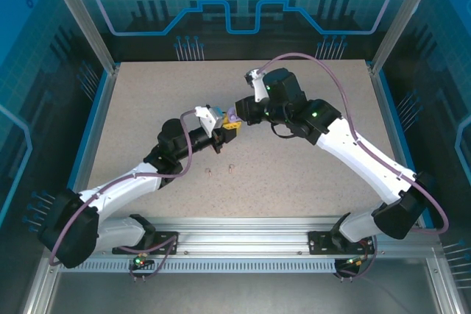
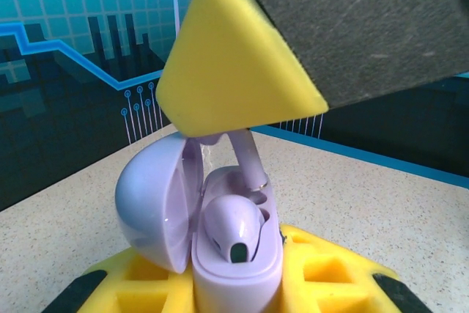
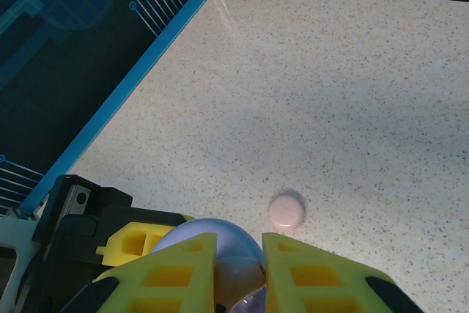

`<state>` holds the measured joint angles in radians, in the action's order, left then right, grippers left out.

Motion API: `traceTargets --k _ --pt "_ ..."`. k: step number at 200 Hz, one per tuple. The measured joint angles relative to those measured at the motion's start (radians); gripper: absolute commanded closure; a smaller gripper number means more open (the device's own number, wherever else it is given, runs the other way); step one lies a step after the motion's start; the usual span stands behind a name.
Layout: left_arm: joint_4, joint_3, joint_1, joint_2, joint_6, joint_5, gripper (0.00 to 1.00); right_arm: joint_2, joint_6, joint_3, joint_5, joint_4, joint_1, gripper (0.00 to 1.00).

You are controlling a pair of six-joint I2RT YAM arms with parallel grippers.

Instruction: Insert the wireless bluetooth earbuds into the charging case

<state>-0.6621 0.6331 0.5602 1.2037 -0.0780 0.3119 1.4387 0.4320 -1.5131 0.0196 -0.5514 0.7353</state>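
left claw (image 2: 234,287) is gripping the open purple charging case (image 2: 154,196) above the desk (image 1: 147,108), with one purple earbud (image 2: 233,225) sitting inside. right claw (image 3: 240,269) is holding the head of a second purple earbud (image 2: 249,157) at the case. two pink earbuds (image 1: 208,172) are lying on the desk below.

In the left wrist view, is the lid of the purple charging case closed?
No. The lid of the purple charging case stands open to the left, and a purple earbud lies in its slot.
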Motion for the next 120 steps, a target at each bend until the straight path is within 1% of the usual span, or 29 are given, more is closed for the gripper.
traceTargets --k 55,120 --pt "0.009 0.000 0.000 0.000 0.000 -0.001 1.00 0.004 -0.016 0.011 0.019 0.014 0.011 0.79" --pt "0.039 0.000 0.004 0.010 0.000 0.000 1.00 -0.045 -0.061 0.122 0.100 0.103 0.045 0.79"
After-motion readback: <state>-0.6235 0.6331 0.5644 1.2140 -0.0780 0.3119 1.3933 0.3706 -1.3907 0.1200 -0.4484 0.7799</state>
